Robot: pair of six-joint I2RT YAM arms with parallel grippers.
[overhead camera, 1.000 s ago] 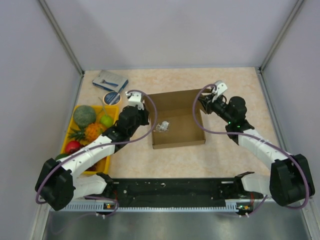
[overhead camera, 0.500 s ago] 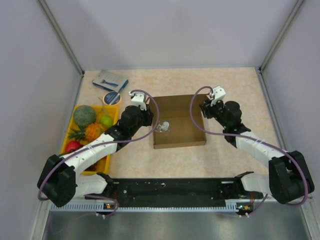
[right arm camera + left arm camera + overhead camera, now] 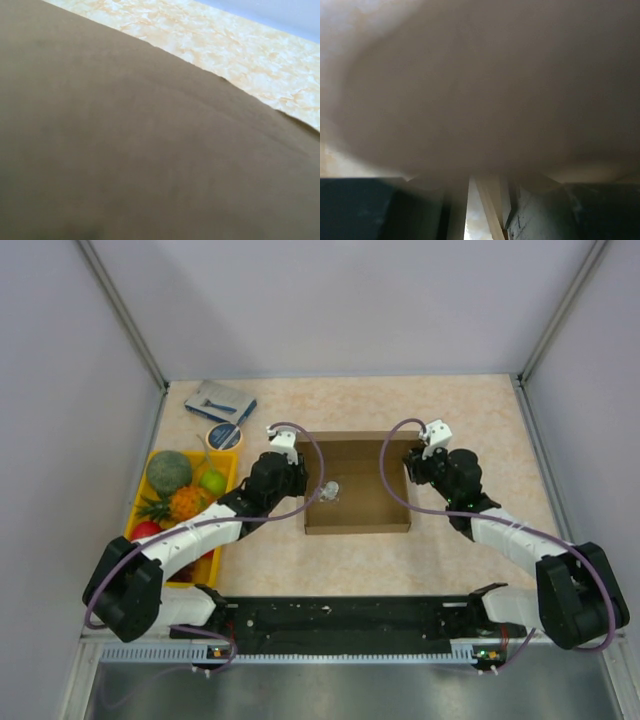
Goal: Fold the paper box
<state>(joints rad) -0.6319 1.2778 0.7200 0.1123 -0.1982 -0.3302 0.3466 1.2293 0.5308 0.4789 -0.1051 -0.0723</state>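
Observation:
The paper box point(image 3: 365, 502) is a brown cardboard tray with raised walls in the middle of the table. A small crumpled clear object point(image 3: 328, 492) lies inside it. My left gripper point(image 3: 303, 478) is at the box's left wall. In the left wrist view its dark fingers point(image 3: 570, 210) stand close together with cardboard edges point(image 3: 492, 205) between them, and blurred cardboard fills the rest. My right gripper point(image 3: 408, 464) is at the box's right wall. In the right wrist view brown cardboard point(image 3: 125, 150) hides its fingers.
A yellow tray point(image 3: 203, 568) with fruit stands at the left. A tape roll point(image 3: 223, 436) and a blue-grey packet point(image 3: 220, 400) lie at the back left. Grey walls enclose the table. A black rail point(image 3: 340, 618) runs along the near edge.
Both grippers have moved down onto the box's side walls. The box looks about the same front to back.

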